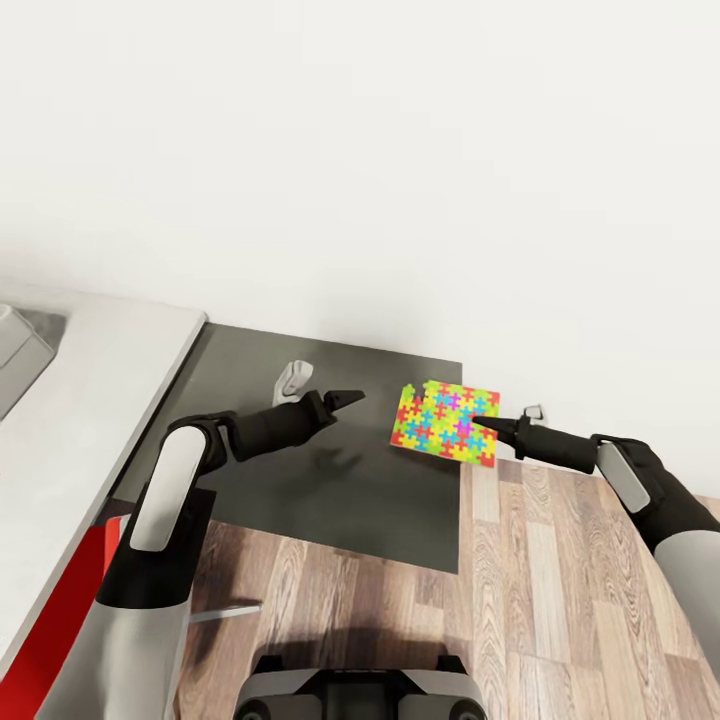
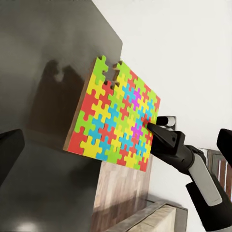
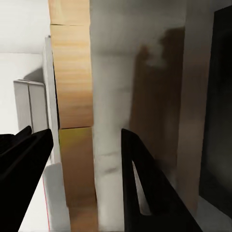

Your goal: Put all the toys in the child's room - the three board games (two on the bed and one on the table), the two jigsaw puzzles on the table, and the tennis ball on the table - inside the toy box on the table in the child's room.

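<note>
Low dark grey cabinet (image 1: 330, 440), right jaws (image 1: 484, 421) clamping jigsaw puzzle (image 1: 447, 422) mid-air, left jaws (image 1: 345, 398) empty, apart.

Low dark cabinet (image 1: 330, 450) top open between the left gripper (image 1: 345, 399) and the puzzle (image 1: 447, 423). Puzzle, clamped in the right gripper (image 1: 487, 424), overhangs the cabinet's right edge. White wall (image 1: 400, 150) bounds the rear; table (image 1: 90, 400) blocks the left.

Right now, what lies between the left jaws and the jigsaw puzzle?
Nothing: in the head view only bare dark cabinet top separates the left gripper from the jigsaw puzzle.
</note>
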### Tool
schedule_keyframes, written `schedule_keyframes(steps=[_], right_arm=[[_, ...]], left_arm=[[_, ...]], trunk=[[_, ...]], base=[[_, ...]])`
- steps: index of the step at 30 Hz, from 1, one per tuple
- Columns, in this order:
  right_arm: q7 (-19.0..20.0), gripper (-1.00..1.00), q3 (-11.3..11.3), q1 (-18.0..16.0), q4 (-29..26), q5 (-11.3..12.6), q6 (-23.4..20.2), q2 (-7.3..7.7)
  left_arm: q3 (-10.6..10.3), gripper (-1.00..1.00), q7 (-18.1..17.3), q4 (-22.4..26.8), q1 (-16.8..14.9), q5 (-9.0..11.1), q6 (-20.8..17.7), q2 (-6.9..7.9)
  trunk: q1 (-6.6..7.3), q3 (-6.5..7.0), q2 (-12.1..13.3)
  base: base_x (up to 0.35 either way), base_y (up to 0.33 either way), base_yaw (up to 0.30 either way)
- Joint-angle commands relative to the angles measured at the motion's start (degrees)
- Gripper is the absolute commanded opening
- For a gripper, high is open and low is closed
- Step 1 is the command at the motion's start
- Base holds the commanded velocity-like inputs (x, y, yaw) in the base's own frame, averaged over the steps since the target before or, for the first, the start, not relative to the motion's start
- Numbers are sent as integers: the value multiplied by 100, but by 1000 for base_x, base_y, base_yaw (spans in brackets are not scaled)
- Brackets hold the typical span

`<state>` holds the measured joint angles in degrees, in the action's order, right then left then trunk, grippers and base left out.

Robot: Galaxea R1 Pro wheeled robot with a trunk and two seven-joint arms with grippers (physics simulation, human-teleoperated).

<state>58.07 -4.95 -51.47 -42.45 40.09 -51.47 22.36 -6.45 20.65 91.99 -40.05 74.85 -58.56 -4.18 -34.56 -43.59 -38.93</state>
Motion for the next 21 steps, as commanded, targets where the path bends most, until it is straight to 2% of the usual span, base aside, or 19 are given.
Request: schedule_keyframes(steps=[1,17,21], right_arm=[[2,-100,-18,15,-42,22,-21,17],[3,-100,-12,88,-226,38,-62,62],[3,-100,-9,91,-250,40,-175,66]], left_arm=[[3,100,59,4,-3,55,-14,-5],[7,100,-35,4,-2,67,-23,-7],[10,100,-117,4,-2,132,-23,-7]], trunk=[[21,14,36],[372,301,678],[460,373,839]], base=[[0,0,0],[0,0,0],[0,0,0]])
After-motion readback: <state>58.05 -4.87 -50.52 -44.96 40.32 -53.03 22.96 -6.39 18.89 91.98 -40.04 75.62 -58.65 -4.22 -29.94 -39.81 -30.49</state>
